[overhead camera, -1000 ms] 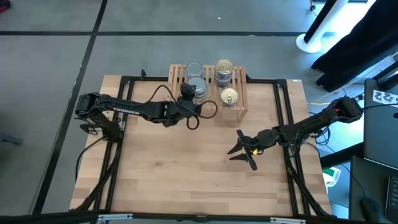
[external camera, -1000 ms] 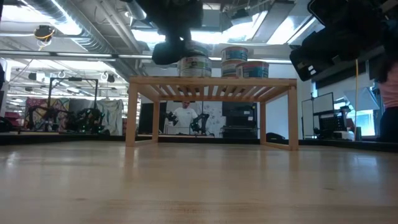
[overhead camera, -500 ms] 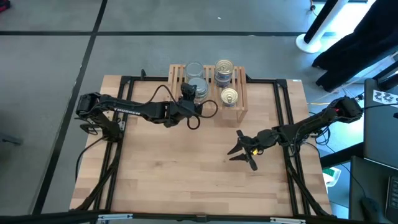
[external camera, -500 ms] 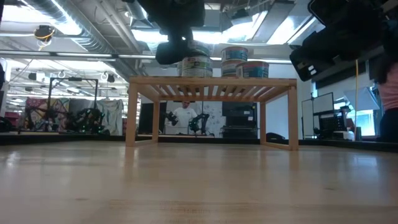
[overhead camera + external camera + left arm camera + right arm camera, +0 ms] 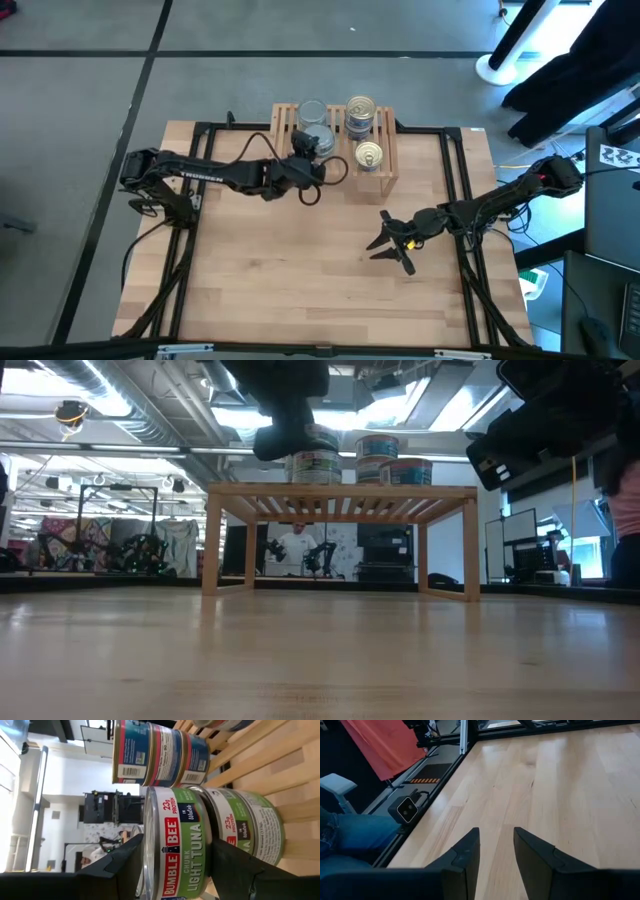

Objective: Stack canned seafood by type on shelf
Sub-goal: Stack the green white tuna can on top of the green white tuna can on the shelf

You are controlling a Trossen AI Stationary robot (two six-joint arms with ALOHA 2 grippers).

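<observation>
Three tins with green labels (image 5: 200, 850) sit stacked at the near edge of the shelf (image 5: 385, 165), the left gripper (image 5: 170, 865) spread around the upper one — whether it grips or has let go cannot be told; the blue-labelled stack (image 5: 160, 752) stands just behind, like with like. One gold-topped tin (image 5: 369, 154) lies apart on the slats; the right gripper (image 5: 385, 243) waits over bare table, fingers parted, empty.

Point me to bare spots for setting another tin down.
Free: the table in front of the shelf, between both arms, and the shelf's left slats. Crowded: shelf middle and right, where the tins stack and the left pincer works.
</observation>
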